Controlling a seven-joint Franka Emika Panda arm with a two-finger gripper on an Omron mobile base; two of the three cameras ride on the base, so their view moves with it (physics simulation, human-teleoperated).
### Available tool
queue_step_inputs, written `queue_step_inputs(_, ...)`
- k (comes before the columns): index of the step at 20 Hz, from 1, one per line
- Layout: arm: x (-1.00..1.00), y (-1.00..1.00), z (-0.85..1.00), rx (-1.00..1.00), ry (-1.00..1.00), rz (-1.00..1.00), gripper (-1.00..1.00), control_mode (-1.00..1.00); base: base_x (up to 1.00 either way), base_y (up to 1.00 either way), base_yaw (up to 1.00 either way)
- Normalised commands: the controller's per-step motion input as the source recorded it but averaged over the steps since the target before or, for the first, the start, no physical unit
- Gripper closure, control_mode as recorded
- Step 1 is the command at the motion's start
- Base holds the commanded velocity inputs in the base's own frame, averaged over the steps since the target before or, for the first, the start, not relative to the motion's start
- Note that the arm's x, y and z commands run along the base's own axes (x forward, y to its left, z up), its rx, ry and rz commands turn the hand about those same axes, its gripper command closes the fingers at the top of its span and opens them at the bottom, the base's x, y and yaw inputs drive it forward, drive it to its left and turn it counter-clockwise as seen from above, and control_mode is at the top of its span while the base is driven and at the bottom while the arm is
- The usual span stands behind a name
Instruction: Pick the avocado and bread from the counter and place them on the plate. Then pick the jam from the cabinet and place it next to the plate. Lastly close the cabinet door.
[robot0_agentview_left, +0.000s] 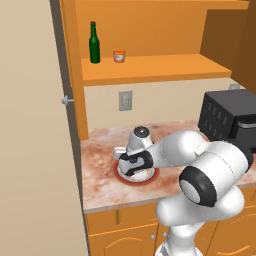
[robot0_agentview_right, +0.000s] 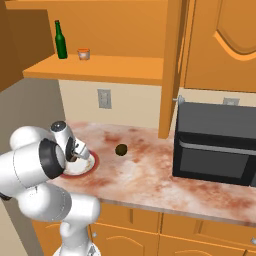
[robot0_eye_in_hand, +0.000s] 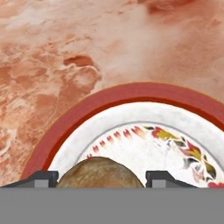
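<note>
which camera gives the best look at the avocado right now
The right base view: the avocado sits in the open on the counter, right of the plate. In the left base view the arm covers that stretch; the hand view faces the plate.

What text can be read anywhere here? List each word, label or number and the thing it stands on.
None: no readable text.
jam: pale band, too small to tell whether it bears words.
bottle: plain green, no label.
plate: a floral ring, no letters.
microwave: dark front, no digits or markings.
</note>
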Motion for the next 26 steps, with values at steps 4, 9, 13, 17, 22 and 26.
queue_step_inputs(4,0.04,0.00,0.12,0.00,0.00,0.00,-1.00,-1.00,0.00,0.00,0.00)
queue_step_inputs(9,0.23,0.00,0.58,0.00,0.08,0.00,-1.00,-1.00,0.00,0.00,0.00)
queue_step_inputs(13,0.24,-0.01,0.43,-0.02,0.10,0.00,-1.00,-1.00,0.00,0.00,0.00)
queue_step_inputs(17,0.06,0.03,-0.28,-0.08,0.13,0.00,-1.00,-1.00,0.00,0.00,0.00)
queue_step_inputs(22,0.00,-0.21,-0.47,0.45,0.10,0.03,-1.00,-1.00,0.00,0.00,0.00)
queue_step_inputs(26,-0.14,-0.25,-0.73,0.59,0.03,0.14,-1.00,-1.00,0.00,0.00,0.00)
